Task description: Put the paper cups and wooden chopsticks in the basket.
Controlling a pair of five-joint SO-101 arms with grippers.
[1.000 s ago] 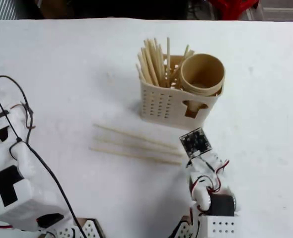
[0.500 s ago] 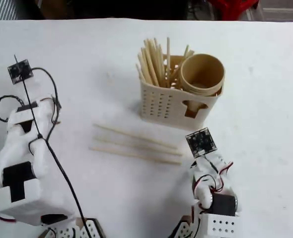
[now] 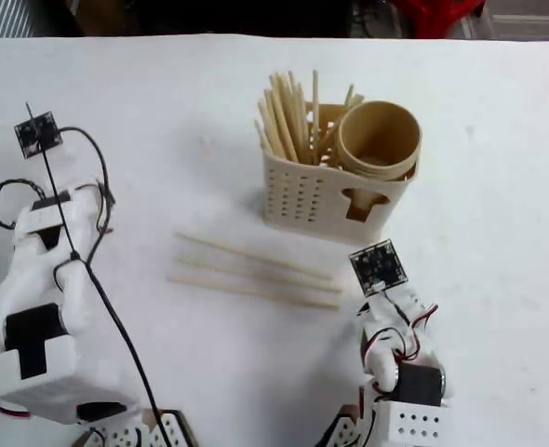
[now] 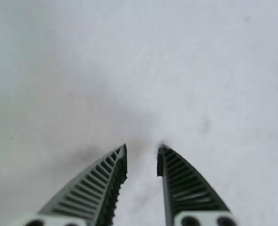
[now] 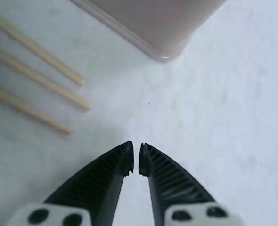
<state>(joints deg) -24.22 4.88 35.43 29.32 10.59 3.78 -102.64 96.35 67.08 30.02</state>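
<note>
The basket [image 3: 335, 200] stands at 1 o'clock from the middle of the table [image 3: 144, 121], its mouth crowded by upright chopsticks [image 3: 288, 116] and paper cups [image 3: 379, 140]. Three loose chopsticks [image 3: 256, 272] lie at its 7 o'clock with bare tabletop around them. The right arm [image 3: 395, 354] sits close at its 6 o'clock, and the left arm [image 3: 46, 307] well apart at 8 o'clock. Open surface stretches between them.

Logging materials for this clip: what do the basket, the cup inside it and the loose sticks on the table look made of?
Basket: likely matte cream plastic, judging by even rows of holes. Cup: seemingly tan paper, thin rolled rim. Sticks: pale unfinished wood or bamboo, slim and straight.
</note>
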